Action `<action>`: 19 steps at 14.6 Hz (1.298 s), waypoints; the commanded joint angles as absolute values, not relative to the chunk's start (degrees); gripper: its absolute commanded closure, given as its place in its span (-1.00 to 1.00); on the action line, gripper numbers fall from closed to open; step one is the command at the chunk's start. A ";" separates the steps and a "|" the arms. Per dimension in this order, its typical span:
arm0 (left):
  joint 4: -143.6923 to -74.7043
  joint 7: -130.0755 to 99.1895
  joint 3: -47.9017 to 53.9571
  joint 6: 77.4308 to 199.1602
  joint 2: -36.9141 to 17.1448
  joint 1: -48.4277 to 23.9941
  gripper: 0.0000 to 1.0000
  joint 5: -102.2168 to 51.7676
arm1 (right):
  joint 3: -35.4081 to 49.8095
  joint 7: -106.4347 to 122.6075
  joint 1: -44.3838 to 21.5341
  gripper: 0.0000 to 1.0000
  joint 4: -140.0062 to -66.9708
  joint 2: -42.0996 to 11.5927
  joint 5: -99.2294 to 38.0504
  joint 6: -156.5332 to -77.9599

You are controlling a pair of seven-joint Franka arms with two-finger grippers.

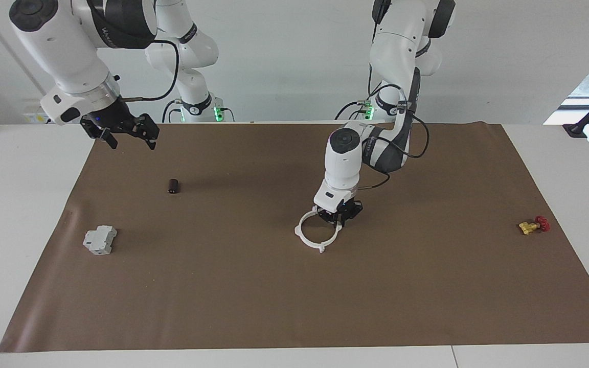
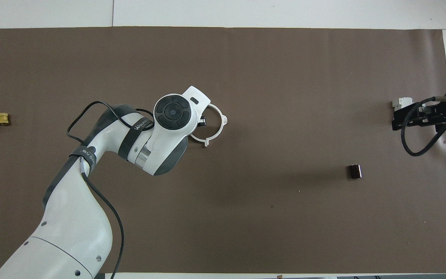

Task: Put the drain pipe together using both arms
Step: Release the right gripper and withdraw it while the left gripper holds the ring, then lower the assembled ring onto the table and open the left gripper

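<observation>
Left gripper apparently pinches drain pipe.

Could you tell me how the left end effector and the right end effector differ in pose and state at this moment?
The left end effector is down at the mat, shut on the rim of the white ring; the right end effector hangs in the air, open and holding nothing. The left one works mid-mat; the right one waits over the mat's edge at the right arm's end. Both are black two-finger end effectors.

Legible marking is confined to one item: pale brand lettering on the dark band of the left arm, too small to read reliably. Nothing else carries readable text.
</observation>
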State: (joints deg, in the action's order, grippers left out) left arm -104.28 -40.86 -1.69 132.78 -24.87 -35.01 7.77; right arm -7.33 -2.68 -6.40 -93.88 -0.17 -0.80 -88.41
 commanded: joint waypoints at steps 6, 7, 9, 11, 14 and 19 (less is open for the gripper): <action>-106.35 -44.03 -2.20 134.12 -24.17 -36.21 1.00 8.88 | -7.12 1.04 -4.13 -1.00 -93.78 -0.44 -0.09 -91.67; -106.26 -44.03 -2.20 134.12 -24.17 -36.12 1.00 8.88 | -7.12 2.19 -3.43 -1.00 -93.69 -0.53 -0.09 -91.58; -106.26 -44.03 -2.20 134.47 -24.17 -35.95 1.00 8.88 | -7.12 2.72 -2.55 -1.00 -93.52 -0.53 -0.09 -91.58; -106.17 -43.86 -2.20 135.00 -24.26 -35.60 0.04 8.79 | -7.12 3.60 -2.37 -1.00 -93.43 -0.44 -0.09 -91.58; -106.08 -43.33 -2.28 135.79 -24.35 -35.51 -1.00 8.88 | -7.21 3.60 -2.29 -1.00 -93.25 -0.35 -1.14 -90.97; -105.73 -43.15 -2.55 134.74 -22.34 -34.37 -1.00 8.79 | -6.86 3.25 -2.72 -1.00 -92.90 0.17 -1.32 -90.35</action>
